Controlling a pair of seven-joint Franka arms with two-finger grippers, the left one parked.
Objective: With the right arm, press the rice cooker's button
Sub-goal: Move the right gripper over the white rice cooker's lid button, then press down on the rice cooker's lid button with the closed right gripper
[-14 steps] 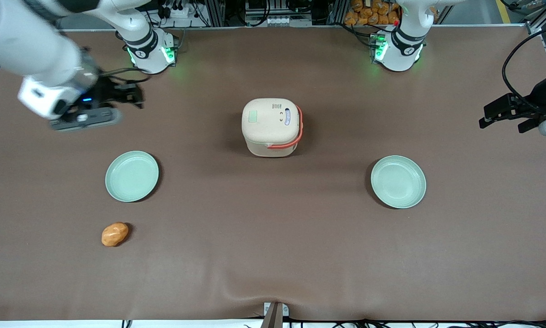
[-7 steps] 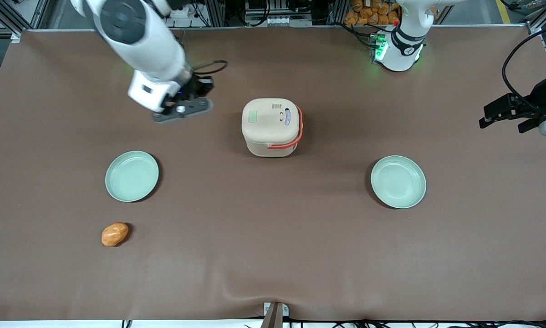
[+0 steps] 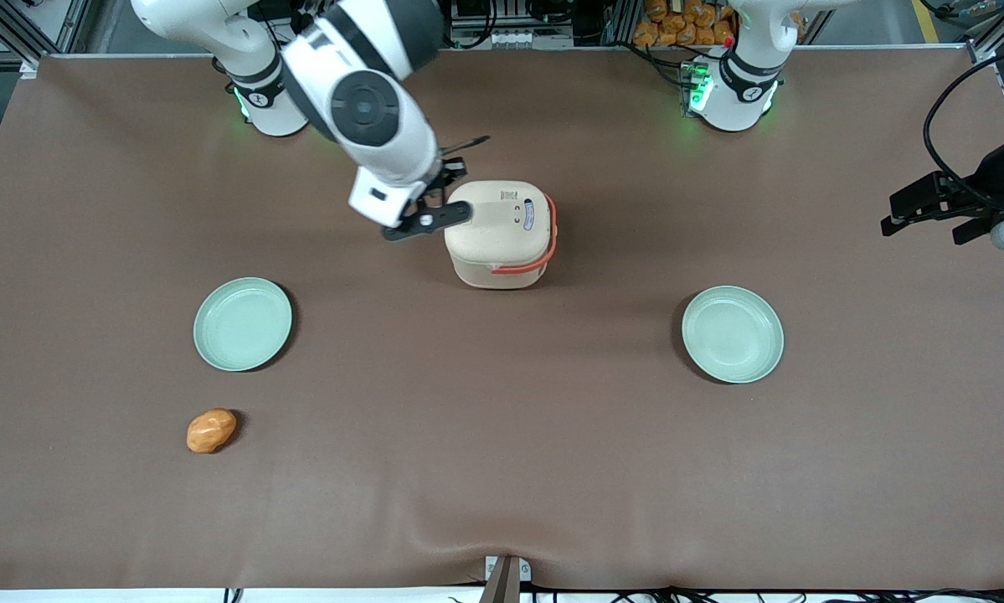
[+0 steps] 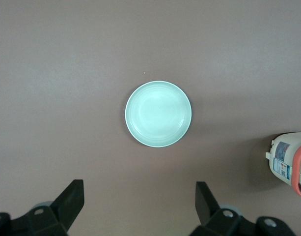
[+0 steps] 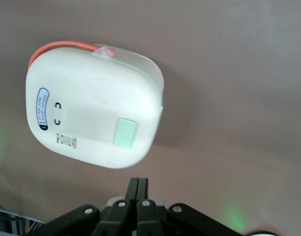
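Front view, listed from nearest the camera outward. I log an orange rounded object [image 3: 211, 430] on the brown table [image 3: 502, 469], toward the working arm's end. At roughly its 12 o'clock, farther from the camera, I note a pale-green plate [image 3: 243, 324]. A second pale-green plate [image 3: 733, 334] lies well apart, toward the parked arm's end; the left wrist view shows it too [image 4: 158, 114].

Next I log the rice cooker [image 3: 499, 234] at mid-table: cream lid, orange handle [image 3: 543, 251], oval white-and-blue label [image 3: 528, 214]. From the front, the button is covered by the gripper [image 3: 455, 214], which hangs over the lid edge facing the working arm's end.

In the right wrist view I see the button [image 5: 125, 132], a pale-green rectangular pad, on the lid [image 5: 86, 118], apart from the label [image 5: 42, 108]. The black fingers [image 5: 138, 189] are pressed together with no gap and nothing between them, and their tips stand clear of the cooker.

Farthest, I log the right arm [image 3: 373, 109], white with a round black joint cap, reaching down to the cooker.
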